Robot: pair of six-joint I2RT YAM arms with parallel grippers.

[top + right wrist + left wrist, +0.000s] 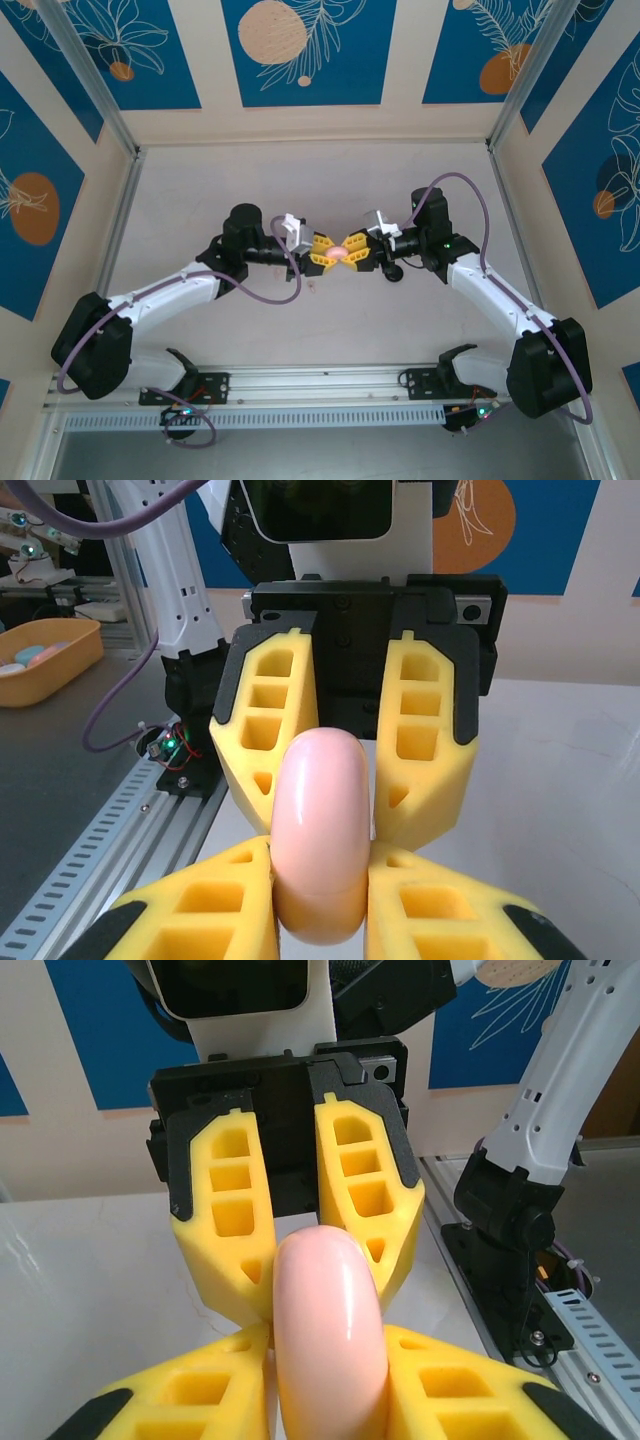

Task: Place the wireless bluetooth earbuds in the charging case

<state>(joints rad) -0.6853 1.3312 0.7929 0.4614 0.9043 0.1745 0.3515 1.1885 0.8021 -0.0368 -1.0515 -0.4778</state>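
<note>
A pale pink, rounded charging case [338, 253] is held above the middle of the table, pinched by my right gripper. My left gripper [322, 252] comes at it from the left and my right gripper [355, 250] from the right, their yellow fingers meeting tip to tip. In the left wrist view the case [328, 1310] sits between my left gripper's [328, 1340] fingers, which are not yet shut on it. In the right wrist view my right gripper [320, 855] is shut on the same case [320, 810], whose lid looks closed. The earbuds are out of view.
A small dark round part is mounted on the right wrist. A yellow tray [45, 665] with pale items stands off the table beyond the aluminium rail [110, 820]. Patterned walls enclose the white table [320, 180].
</note>
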